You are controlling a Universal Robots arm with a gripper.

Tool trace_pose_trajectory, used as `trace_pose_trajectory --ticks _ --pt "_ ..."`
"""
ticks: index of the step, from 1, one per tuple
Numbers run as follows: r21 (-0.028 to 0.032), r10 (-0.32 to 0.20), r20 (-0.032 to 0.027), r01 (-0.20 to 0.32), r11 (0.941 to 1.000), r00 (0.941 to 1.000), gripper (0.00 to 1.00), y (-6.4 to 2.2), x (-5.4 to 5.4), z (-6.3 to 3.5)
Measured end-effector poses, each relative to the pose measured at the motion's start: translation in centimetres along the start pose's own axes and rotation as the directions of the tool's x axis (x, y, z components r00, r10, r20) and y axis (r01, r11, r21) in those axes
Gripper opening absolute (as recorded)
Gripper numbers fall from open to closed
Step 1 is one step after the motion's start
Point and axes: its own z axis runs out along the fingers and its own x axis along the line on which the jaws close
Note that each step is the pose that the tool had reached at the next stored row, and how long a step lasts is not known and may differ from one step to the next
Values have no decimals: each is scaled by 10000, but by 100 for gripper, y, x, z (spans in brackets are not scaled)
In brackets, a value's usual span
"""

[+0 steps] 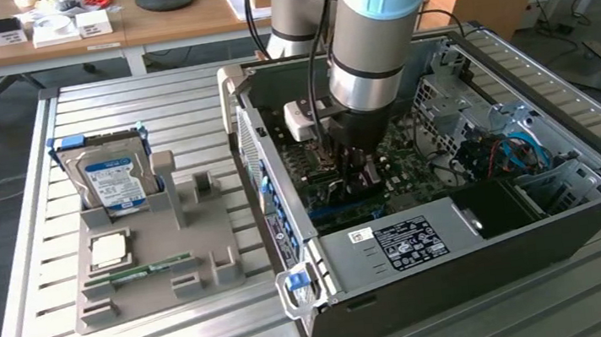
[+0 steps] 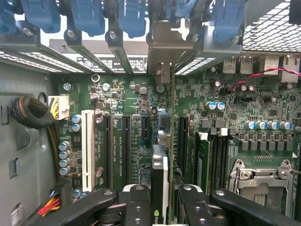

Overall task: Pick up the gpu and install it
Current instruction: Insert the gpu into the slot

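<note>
My gripper (image 1: 348, 166) reaches down inside the open computer case (image 1: 577, 213), over the green motherboard (image 2: 225, 94). It is shut on the gpu (image 2: 160, 181), which stands edge-on between the two black fingers (image 2: 136, 202). The card runs along a black expansion slot on the board. Its silvery end bracket (image 2: 164, 47) lies against the case's rear slot openings, under the blue clips (image 2: 84, 19). In the exterior view the dark gpu (image 1: 362, 183) is mostly hidden under the gripper, low against the board.
A white slot (image 2: 87, 146) and black slots lie beside the card, with memory slots and the CPU socket (image 2: 263, 174) on its other side. The power supply (image 1: 400, 246) fills the case's near end. Outside, a grey holder (image 1: 152, 262) carries the hard drive (image 1: 115, 177) and a green memory stick (image 1: 148, 268).
</note>
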Motion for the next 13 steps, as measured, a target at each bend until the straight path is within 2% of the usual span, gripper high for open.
trace_pose_trajectory --ticks 13 --pt "0 1 0 -1 10000 10000 27 2 0 8"
